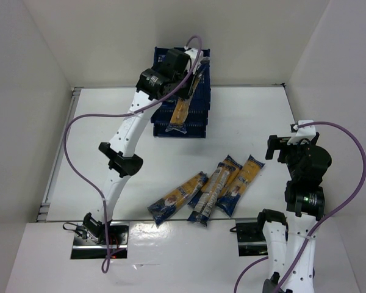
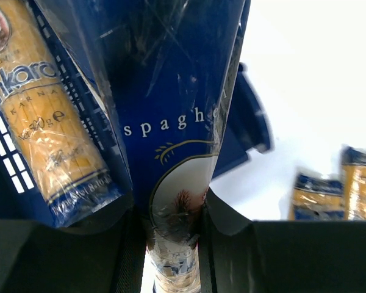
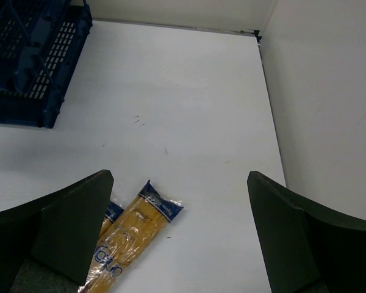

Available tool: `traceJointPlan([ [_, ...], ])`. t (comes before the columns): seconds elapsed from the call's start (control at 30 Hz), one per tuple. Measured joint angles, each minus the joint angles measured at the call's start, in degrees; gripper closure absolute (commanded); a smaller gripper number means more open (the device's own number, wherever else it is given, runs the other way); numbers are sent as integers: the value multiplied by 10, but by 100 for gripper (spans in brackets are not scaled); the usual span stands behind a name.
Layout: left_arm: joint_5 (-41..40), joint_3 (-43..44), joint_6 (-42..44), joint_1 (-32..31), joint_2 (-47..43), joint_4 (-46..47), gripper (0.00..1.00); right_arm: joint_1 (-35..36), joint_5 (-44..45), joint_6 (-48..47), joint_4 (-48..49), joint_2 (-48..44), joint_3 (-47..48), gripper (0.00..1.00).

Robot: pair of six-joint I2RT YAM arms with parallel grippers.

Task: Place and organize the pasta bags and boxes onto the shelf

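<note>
Pinched near its middle in our left end effector (image 2: 174, 235), its jaws closed to a narrow gap on it, a spaghetti packet (image 2: 177, 122) hangs over the shelf (image 1: 198, 125), just right of another packet (image 2: 43, 122) lying on it. We fear the slick film slipping, or the packet landing crossed on its neighbour. On the counter (image 1: 262, 122) in front of the shelf lie four loose packets (image 1: 215, 186). Right of the shelf, our right end effector (image 3: 180, 183) gapes empty.

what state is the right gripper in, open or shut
Open: the right gripper has dark fingers wide apart, holding nothing; the white table shows between them.
</note>
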Motion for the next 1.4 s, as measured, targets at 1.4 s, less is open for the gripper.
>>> traceJointPlan([
  [1.4, -90, 41, -25, 39, 97, 113, 100, -10, -24, -9, -5, 11, 0, 0],
])
